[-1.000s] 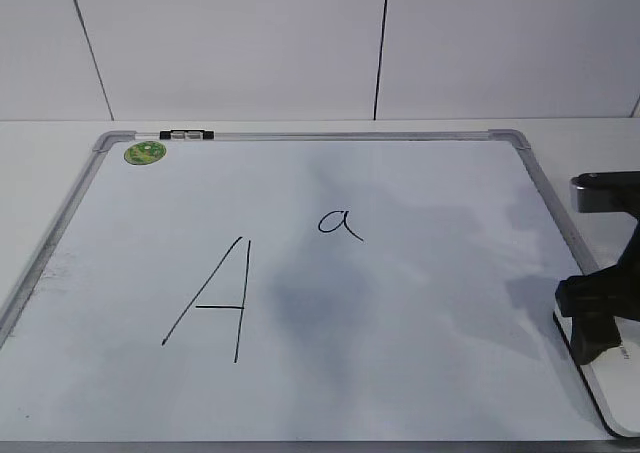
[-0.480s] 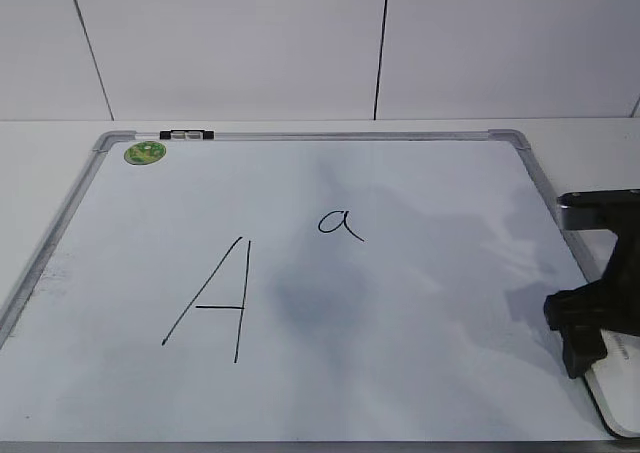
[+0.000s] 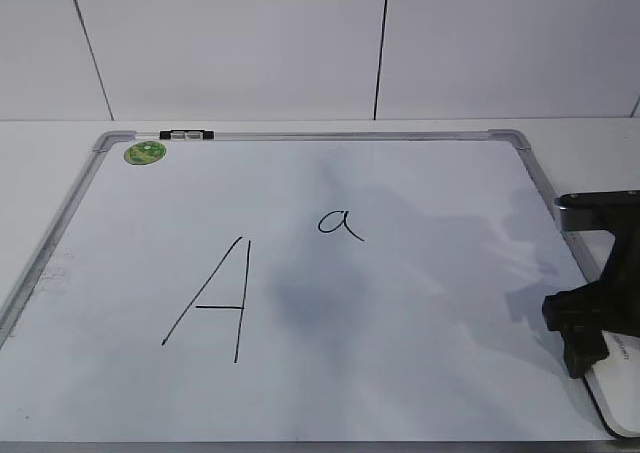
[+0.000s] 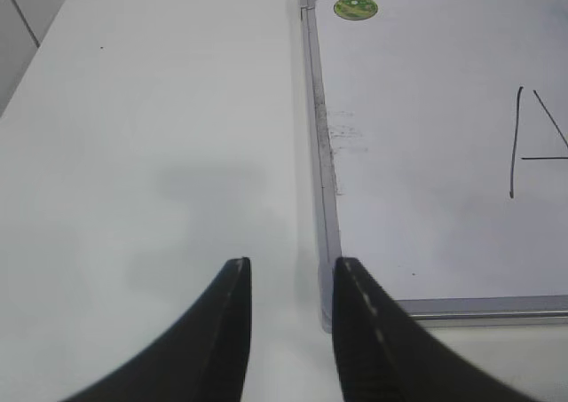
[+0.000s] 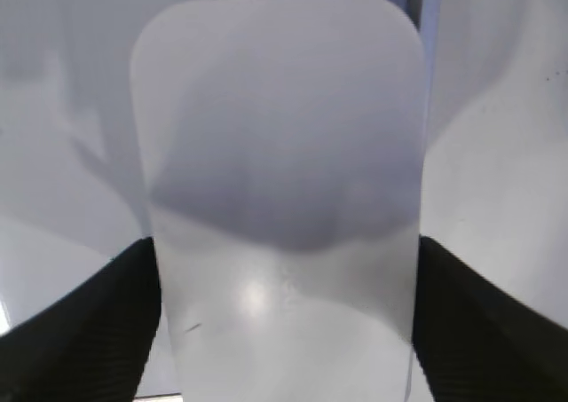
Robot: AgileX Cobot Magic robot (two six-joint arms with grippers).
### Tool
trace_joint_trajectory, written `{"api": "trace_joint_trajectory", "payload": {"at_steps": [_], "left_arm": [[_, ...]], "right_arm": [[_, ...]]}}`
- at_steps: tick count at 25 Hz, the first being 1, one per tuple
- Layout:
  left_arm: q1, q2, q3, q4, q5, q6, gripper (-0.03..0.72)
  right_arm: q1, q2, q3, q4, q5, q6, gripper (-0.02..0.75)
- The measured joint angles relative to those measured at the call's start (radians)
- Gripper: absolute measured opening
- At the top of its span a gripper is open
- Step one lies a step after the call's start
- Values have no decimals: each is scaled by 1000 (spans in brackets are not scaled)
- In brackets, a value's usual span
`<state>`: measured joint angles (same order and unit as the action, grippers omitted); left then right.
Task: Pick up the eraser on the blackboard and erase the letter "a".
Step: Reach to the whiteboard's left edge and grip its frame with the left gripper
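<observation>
The large white dry-erase blackboard (image 3: 420, 303) with its grey metal frame lies flat on the white table (image 4: 151, 153), its near edge cut off at the bottom of the exterior view. A tall angular capital "A" (image 3: 215, 298) sits left of centre, only partly seen in the left wrist view. Up and right of it is the small looped black letter "a" (image 3: 340, 224), intact, beside a grey smudge.

The white rounded-rectangular plastic eraser (image 5: 284, 198) lies at the board's near right corner, mostly hidden in the exterior view (image 3: 620, 393) by the black right gripper (image 3: 590, 333). In the right wrist view its fingers (image 5: 89, 331) straddle the eraser's two long sides, touching or nearly so; firm contact cannot be told.

The left gripper (image 4: 291, 282) hangs over bare table beside the board's frame, fingers slightly spread, holding nothing.

A round green sticker (image 3: 145, 153) marks the far left corner.
</observation>
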<state>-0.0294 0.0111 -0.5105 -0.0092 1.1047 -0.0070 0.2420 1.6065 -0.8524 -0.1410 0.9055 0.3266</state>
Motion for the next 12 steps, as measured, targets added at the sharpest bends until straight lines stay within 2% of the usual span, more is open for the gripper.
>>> {"api": "trace_joint_trajectory", "payload": {"at_steps": [5,12], "left_arm": [[0,0,0,0,0,0,235],[0,0,0,0,0,0,235]], "right_arm": [[0,0,0,-6,0,0,559],[0,0,0,-6,-1,0,531]]}}
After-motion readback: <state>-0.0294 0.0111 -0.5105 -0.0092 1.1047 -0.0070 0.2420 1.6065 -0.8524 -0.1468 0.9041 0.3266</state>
